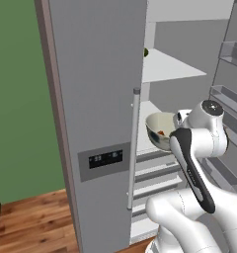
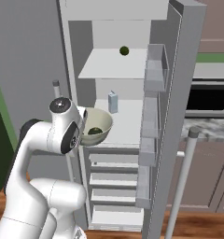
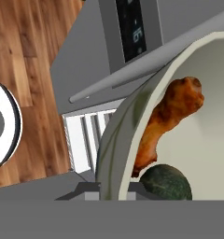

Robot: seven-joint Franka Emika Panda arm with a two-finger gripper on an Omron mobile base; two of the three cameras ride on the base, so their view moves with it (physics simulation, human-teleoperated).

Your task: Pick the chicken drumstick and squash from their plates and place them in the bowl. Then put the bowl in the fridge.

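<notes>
Two items, brown roasted drumstick (image 3: 172, 116) and dark green squash (image 3: 166, 183), sat in the cream-beige bowl (image 2: 96, 126), centre frame; we saw our gripper (image 3: 115, 190) clenched on its rim. Risk: clipping the grey steel fridge's (image 1: 98, 99) shelf edge, tipping the bowl.

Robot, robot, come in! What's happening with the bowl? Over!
Gripper shut on bowl rim. Chicken drumstick and squash inside. Fridge open, carton on the shelf.
</notes>
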